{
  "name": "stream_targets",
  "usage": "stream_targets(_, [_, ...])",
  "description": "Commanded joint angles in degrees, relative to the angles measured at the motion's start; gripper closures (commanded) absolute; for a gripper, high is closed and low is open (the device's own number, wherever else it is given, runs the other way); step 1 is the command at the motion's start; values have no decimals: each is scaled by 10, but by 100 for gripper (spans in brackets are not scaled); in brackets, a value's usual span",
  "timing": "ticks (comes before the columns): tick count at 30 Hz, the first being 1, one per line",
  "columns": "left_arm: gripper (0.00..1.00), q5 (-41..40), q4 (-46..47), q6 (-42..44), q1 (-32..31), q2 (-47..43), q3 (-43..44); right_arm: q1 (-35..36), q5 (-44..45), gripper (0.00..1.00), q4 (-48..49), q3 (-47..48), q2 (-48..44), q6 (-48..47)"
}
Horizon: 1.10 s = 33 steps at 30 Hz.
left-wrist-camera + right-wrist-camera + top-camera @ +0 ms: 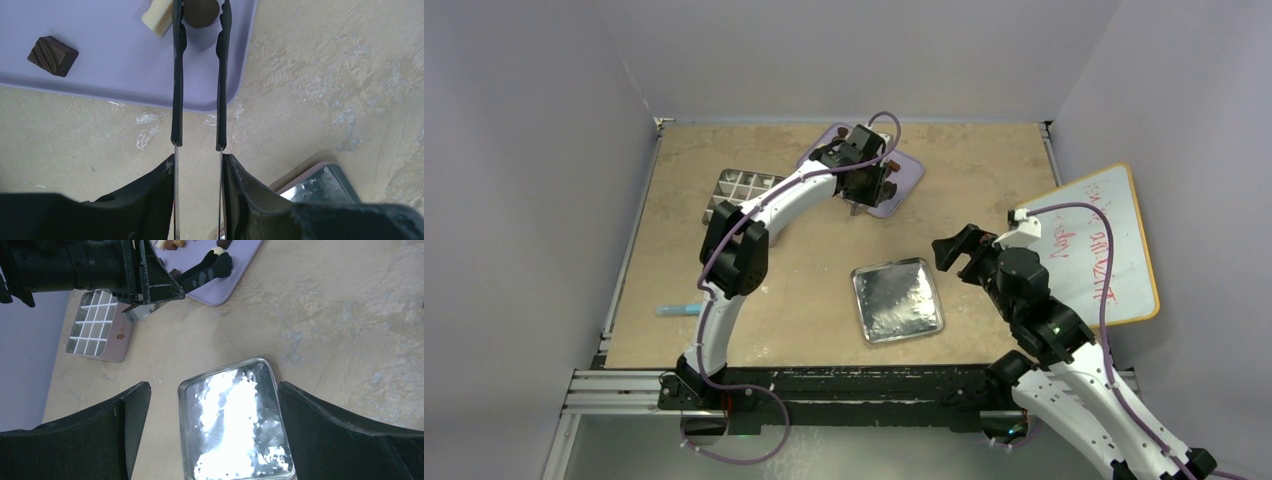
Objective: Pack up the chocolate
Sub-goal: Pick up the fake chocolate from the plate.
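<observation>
The left end effector reaches to the far side of the beige stone-patterned counter, its fingers partly closed and clamped on the handles of the slim black tweezers. The tweezer arms run forward over the rim of the flat lavender plastic tray. Their tips stand on either side of a round dark brown chocolate near the tray's corner; I cannot tell whether they press it. Just beside the left tip lies a cream-white block of chocolate. Well apart from both, also on the tray, sits a dark brown square chocolate with a ridged top. The right wrist view shows more pieces further in on the tray, too small to sort.

The right end effector hovers with its fingers spread wide, holding nothing, just beyond the far right corner of the shallow square silver metal tin in the middle of the counter. A pale pink box with white grid dividers stands toward the left, and a white dry-erase board with an orange frame lies at the right edge
</observation>
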Motion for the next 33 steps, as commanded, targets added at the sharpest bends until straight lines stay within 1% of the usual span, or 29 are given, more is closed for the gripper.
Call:
stream_targets(1, [65, 7, 30, -9, -1, 7, 34, -1, 18, 1, -8, 29, -10, -13])
stream_targets(8, [66, 11, 25, -10, -1, 33, 60, -1, 14, 1, -10, 28, -14, -9])
stream_targets(12, [77, 11, 22, -11, -2, 28, 61, -1, 14, 1, -15, 30, -18, -7])
stream_targets(18, [80, 10, 22, -18, -1, -12, 38, -1, 4, 1, -13, 28, -19, -7])
stream_targets(28, [81, 0, -14, -22, 1, -65, 42, -1, -29, 1, -8, 16, -4, -10])
stream_targets(33, [81, -24, -34, -25, 24, -103, 15, -1, -47, 1, -9, 12, 6, -17])
